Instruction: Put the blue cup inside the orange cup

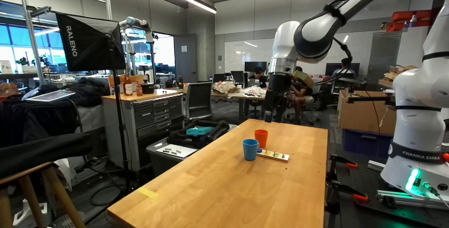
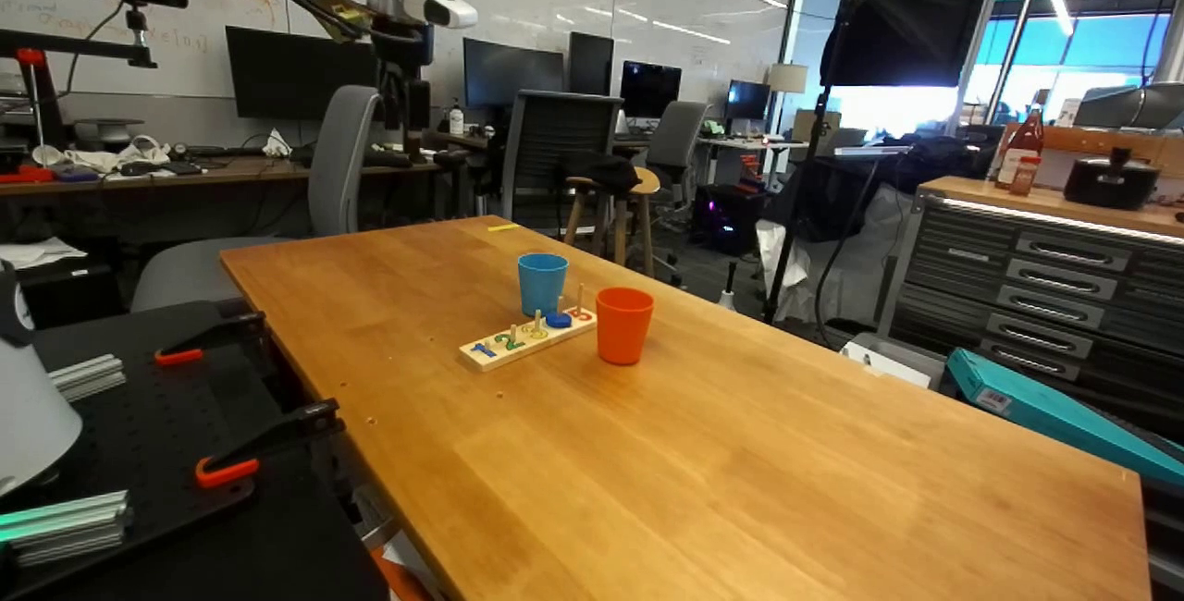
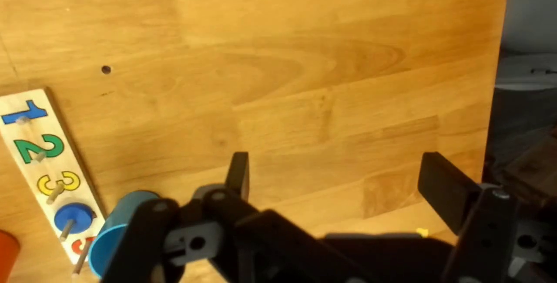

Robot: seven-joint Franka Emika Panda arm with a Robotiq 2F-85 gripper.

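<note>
Wooden counter [image 1: 224, 189]: numbered peg board [image 3: 45, 172], blue disc [image 3: 79, 217] around fourth peg [image 3: 66, 230]; strip of yellow tape [image 1: 148, 192] near one end. Round about: black RALENO softbox [image 1: 91, 42] on a stand [image 1: 122, 131], wood-topped drawer cabinet [image 1: 159, 112] with a bottle [image 1: 127, 85] and smaller jar [image 1: 139, 90], teal box [image 2: 1054, 416], written-on whiteboard [image 2: 518, 0] behind monitors [image 2: 513, 74].

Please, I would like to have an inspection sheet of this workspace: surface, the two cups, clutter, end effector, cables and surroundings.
Surface: wooden table; yellow tape near an edge, and a small dark spot.
Job's things: blue cup and orange cup stand upright and apart, not nested.
Clutter: wooden number board beside the cups, bearing one blue disc; whether it touches the blue cup, cannot tell.
End effector: open, holding nothing, above the table.
Cables: dark cable hangs beneath the arm; damage, nothing seen.
Surroundings: softbox light, office chair and drawer cabinet.
</note>
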